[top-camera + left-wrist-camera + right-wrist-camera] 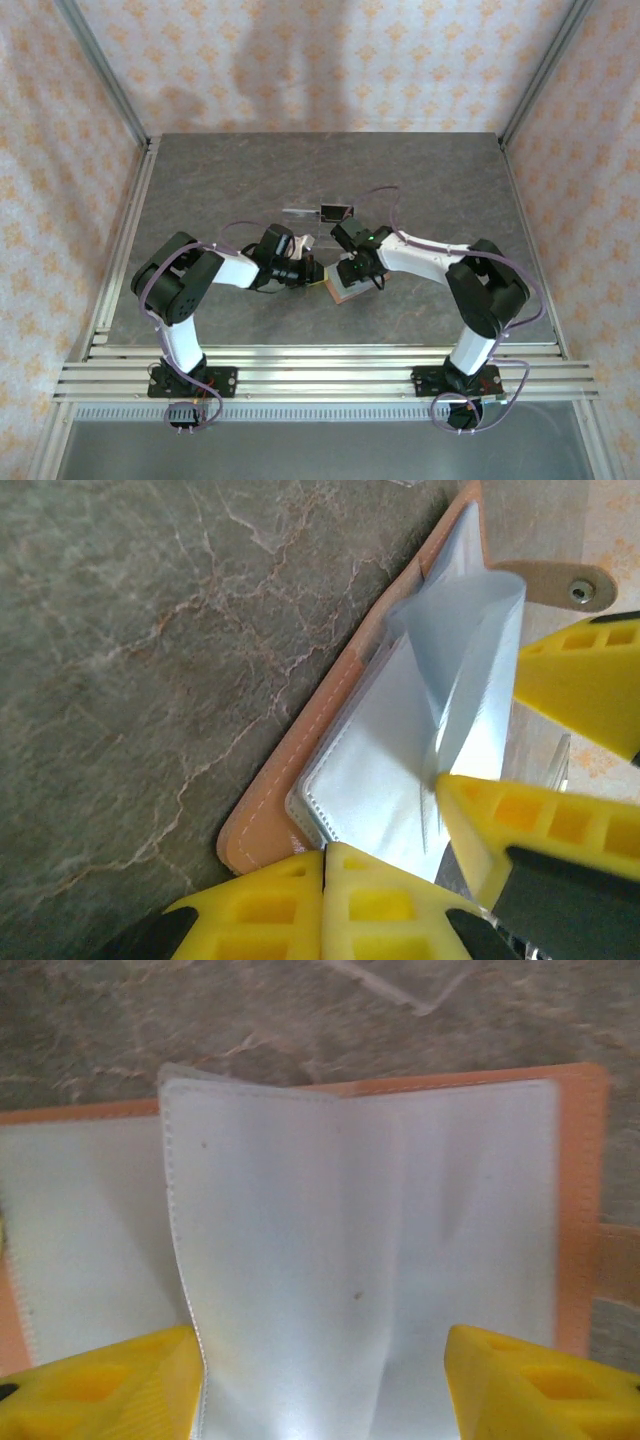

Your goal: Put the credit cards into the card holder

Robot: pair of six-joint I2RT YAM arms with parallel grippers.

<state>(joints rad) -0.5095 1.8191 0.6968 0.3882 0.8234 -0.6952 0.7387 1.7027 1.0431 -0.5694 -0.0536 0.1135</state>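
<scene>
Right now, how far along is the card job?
Done: the card holder lies open on the table, its clear sleeves exposed. In hand: the left jaws are shut at its near edge, and the right jaws stand open on either side of a raised sleeve. Left: no card is in any sleeve that shows, and a black card sits in the clear stand behind.

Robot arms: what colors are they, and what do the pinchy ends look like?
The left arm and right arm are white tubes joined by chunky black joints, with purple cables looping along them. The left gripper and right gripper have blocky yellow fingers with square hollows.
</scene>
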